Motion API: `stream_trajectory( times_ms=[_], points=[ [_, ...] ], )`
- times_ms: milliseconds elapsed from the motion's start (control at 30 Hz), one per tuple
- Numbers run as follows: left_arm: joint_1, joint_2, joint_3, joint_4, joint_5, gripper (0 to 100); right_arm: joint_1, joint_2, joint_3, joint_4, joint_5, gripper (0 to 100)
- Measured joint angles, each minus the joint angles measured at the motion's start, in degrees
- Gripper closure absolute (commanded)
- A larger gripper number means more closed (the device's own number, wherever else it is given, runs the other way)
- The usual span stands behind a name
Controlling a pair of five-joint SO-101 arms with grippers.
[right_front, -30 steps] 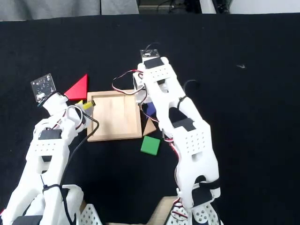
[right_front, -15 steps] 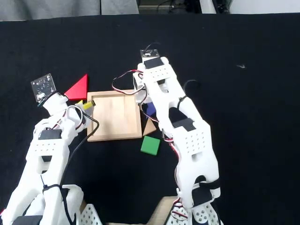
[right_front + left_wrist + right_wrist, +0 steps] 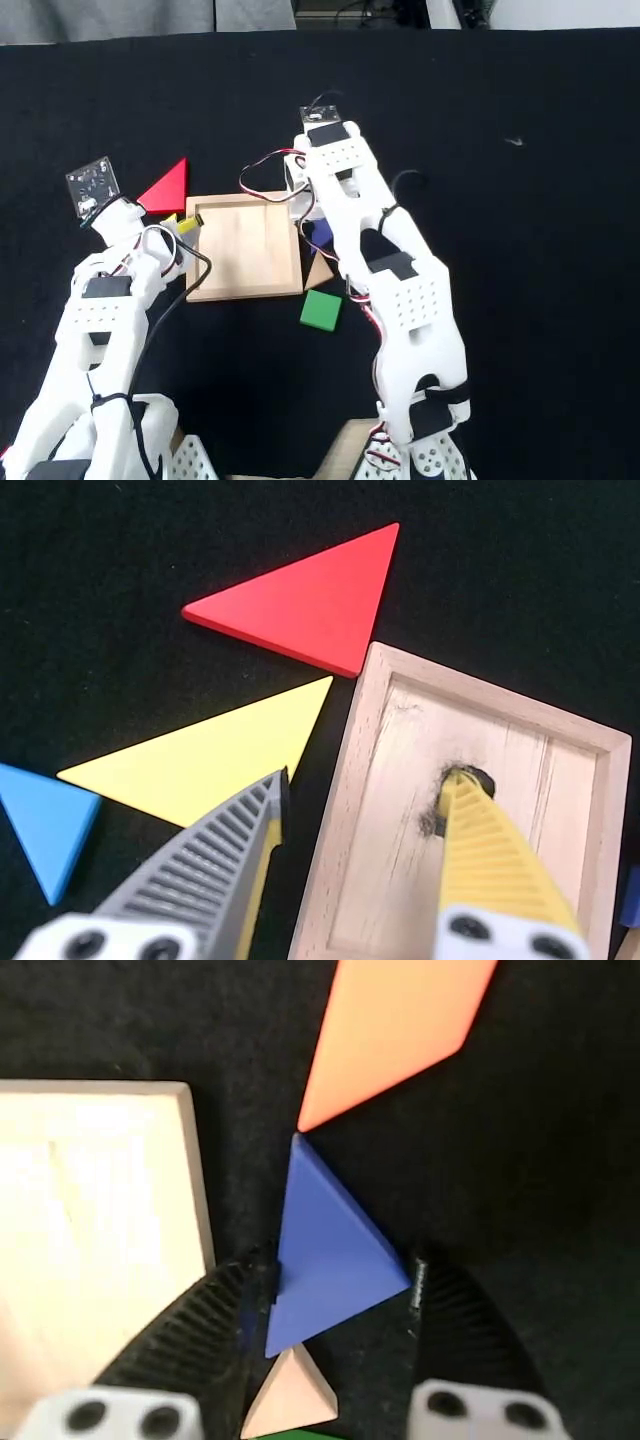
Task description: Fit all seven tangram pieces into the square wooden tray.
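- Straddling the blue triangle (image 3: 330, 1245), the right gripper (image 3: 335, 1270) sits low over the table (image 3: 520, 250). Its two fingers bear on opposite sides of the piece, so I read it as clamped on the triangle. Cannot tell whether the piece is off the surface.
- Key relation: the tray (image 3: 195, 1180) lies straight off to one side of this grip. Its wall is just beside the triangle, with a narrow strip of table between them. My judgement is that the move ahead is to open the fingers and draw back, leaving the triangle beside the tray.
- Long axis of the blue triangle runs along the tray's near wall, and the fingers cross its short width.
- Its apex points away from the wrist at the orange parallelogram (image 3: 400, 1030), tips all but touching. A small pale triangle (image 3: 290, 1400) sits at the other end, its tip against the blue piece.
- Right arm is plainly the nearer one for this piece.
- Left gripper (image 3: 367, 780) stands at the tray's opposite wall, spread wide and holding nothing. Its yellow finger is inside the tray and its grey finger is outside, over the yellow triangle (image 3: 210, 760). It may crowd a later placing.
- Look of the piece: deep blue, flat, thin, crisp-edged, matte.
- Red triangle (image 3: 310, 605), light blue triangle (image 3: 45, 815) and green square (image 3: 321, 310) all lie outside the tray.
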Motion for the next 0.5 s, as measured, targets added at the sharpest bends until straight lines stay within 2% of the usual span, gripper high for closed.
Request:
stream_trajectory(
  times_ms=[100, 267, 367, 500],
  points=[
    [0.0, 0.0, 0.0, 0.0, 0.0, 75, -0.3, -0.3, -2.9, 2.4, 6.1, 83.5],
    [0.0, 0.0, 0.0, 0.0, 0.0, 75, -0.7, -3.4, -9.1, 6.2, 21.8, 83.5],
    [0.0, 0.0, 0.0, 0.0, 0.0, 75, -1.0, -4.1, -11.2, 6.5, 27.3, 83.5],
    [0.0, 0.0, 0.0, 0.0, 0.0, 75, -4.5, -4.1, -11.3, 6.5, 39.0, 83.3]
  ],
)
